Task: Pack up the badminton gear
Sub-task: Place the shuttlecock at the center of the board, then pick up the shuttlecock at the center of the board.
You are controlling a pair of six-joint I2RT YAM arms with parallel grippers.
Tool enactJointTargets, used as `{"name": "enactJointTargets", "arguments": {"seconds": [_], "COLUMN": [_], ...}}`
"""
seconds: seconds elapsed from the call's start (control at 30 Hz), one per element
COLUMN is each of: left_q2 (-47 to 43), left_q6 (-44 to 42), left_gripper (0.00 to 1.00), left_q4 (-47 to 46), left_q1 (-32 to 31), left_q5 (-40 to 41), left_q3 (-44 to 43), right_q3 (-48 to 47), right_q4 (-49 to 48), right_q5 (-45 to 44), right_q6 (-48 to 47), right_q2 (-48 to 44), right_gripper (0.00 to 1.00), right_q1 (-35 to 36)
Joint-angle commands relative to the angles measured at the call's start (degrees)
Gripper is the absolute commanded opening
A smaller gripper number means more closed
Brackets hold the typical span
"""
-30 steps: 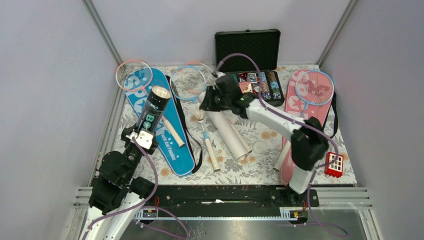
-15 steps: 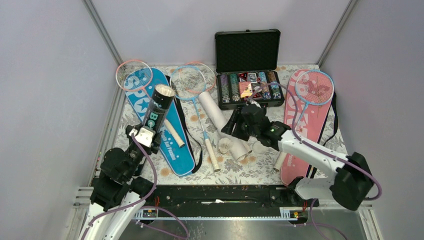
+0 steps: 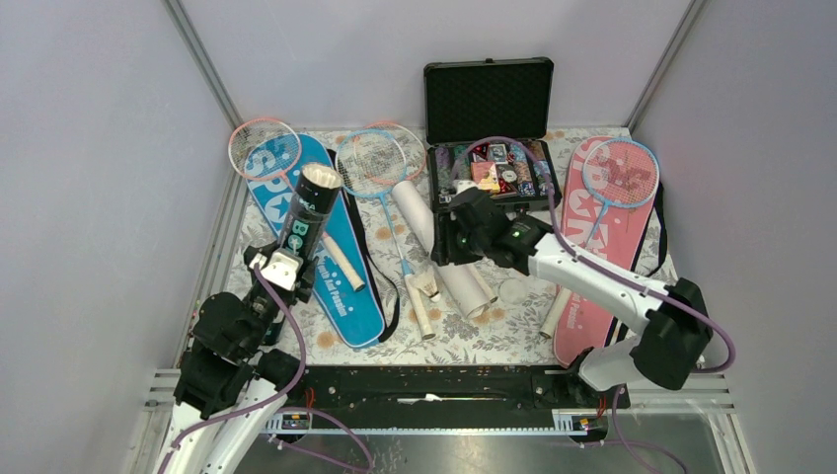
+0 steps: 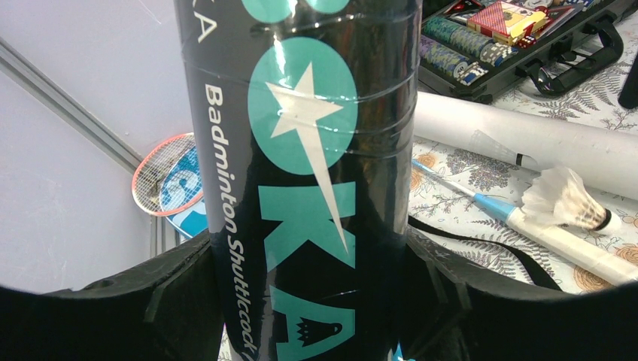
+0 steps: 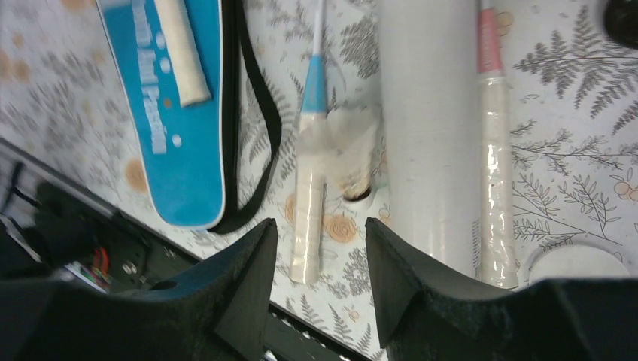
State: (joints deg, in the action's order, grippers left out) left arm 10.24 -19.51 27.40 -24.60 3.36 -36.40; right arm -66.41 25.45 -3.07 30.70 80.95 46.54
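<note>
Near the left edge of the bench (image 3: 494, 336), a dark tube (image 3: 308, 212) is gripped by the left gripper (image 3: 279, 265); the right gripper (image 5: 320, 256) is held part open and empty near a shuttlecock (image 5: 352, 147).

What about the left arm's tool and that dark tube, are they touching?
Touching. The left wrist view shows the dark tube squeezed between the two black fingers of the left tool, with no gap on either side.

V. glossy film on dark tube (image 4: 316, 188); white tube (image 5: 429, 128) matt; shuttlecock (image 4: 564, 199) feathery.
</note>
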Motion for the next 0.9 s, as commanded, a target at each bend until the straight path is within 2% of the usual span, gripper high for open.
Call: {"name": "enactJointTargets", "arguments": {"seconds": [0.0,0.07,0.13,0.2,0.27,0.37,0.47,0.53,0.67,0.87], "left_q2": [-0.4,-0.7,-0.9,-1.1,-1.5,-1.8,-1.6,-1.7,-2.1,-2.1], "left_q6": [0.1,-0.1,-0.1,-0.6,-1.1,-2.3,-3.4,-3.6,-3.5,-3.6], "left_gripper": [0.25,0.25,0.25,0.25,0.25,0.25,0.25,0.25,0.25,0.25], "left_q4": [-3.8,-3.9,-3.9,-3.9,-3.9,-3.8,-2.7,-2.4,-1.9,0.0], "left_q1": [0.1,0.1,0.1,0.1,0.1,0.1,0.1,0.1,0.1,0.1], "left_q5": [0.8,2.0,3.2,3.6,3.7,3.2,1.6,0.6,-1.3,-1.9], "left_q3": [-2.9,-3.1,-3.3,-3.6,-3.9,-5.0,-6.4,-7.2,-8.0,-9.2], "right_q3": [-6.7,-11.5,-14.3,-15.2,-14.8,-15.7,-20.6,-25.3,-33.0,-44.0], "right_q4": [5.4,10.6,14.4,14.3,8.8,4.1,8.6,14.8,22.5,32.2], "right_q5": [0.6,-5.2,-9.7,-10.1,-4.3,8.5,12.7,14.2,18.6,21.1], "right_q6": [-9.4,-4.9,1.9,5.3,-1.1,-18.4,-32.6,-39.2,-47.4,-52.6], "right_q2": [4.5,7.9,10.9,12.9,13.9,15.6,19.3,23.0,30.2,40.1], "right_gripper": [0.53,0.52,0.55,0.56,0.59,0.62,0.65,0.65,0.66,0.67], "right_q1": [4.0,4.4,4.4,4.5,4.5,4.5,4.4,4.4,4.3,3.0]}}
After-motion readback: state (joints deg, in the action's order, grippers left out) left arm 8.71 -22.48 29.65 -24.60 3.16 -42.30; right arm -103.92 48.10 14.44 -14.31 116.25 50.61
